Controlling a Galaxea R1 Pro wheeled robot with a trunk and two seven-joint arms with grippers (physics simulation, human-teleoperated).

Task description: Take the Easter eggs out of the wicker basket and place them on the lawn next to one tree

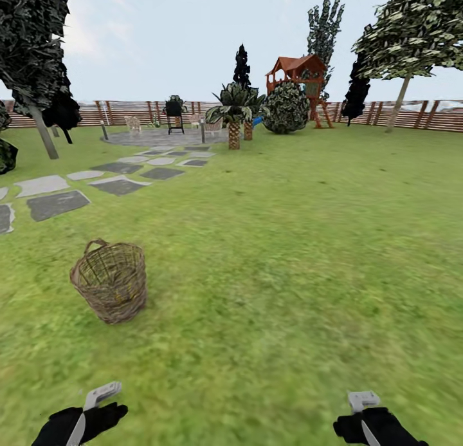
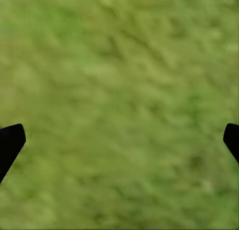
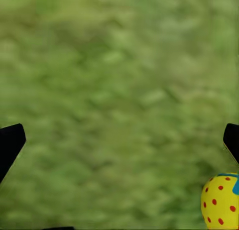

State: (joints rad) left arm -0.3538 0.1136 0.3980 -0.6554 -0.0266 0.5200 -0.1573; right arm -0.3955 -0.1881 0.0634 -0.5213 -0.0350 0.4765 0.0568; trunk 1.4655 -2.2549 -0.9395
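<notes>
1. Head view: wicker basket [image 1: 110, 282] upright on the lawn [image 1: 289, 253], near the stone path [image 1: 96, 182]. Left hand [image 1: 96, 401] and right hand [image 1: 363, 410] low, well apart.
2. Left wrist view: fingers [image 2: 10, 143] spread wide over grass.
3. Right wrist view: fingers [image 3: 10, 143] spread wide, gripping nothing; Easter egg [image 3: 221, 201] on grass beside one fingertip.

Grey stepping stones [image 1: 119, 186] cross toward a slatted wooden fence [image 1: 424, 114], a red-roofed playhouse [image 1: 299, 73] and short palms [image 1: 235, 111] under pale sky.

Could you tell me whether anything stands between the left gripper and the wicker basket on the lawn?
Nothing visible does. In the head view the left gripper hangs low, and only bare lawn lies between it and the wicker basket, which stands upright ahead of it.
</notes>
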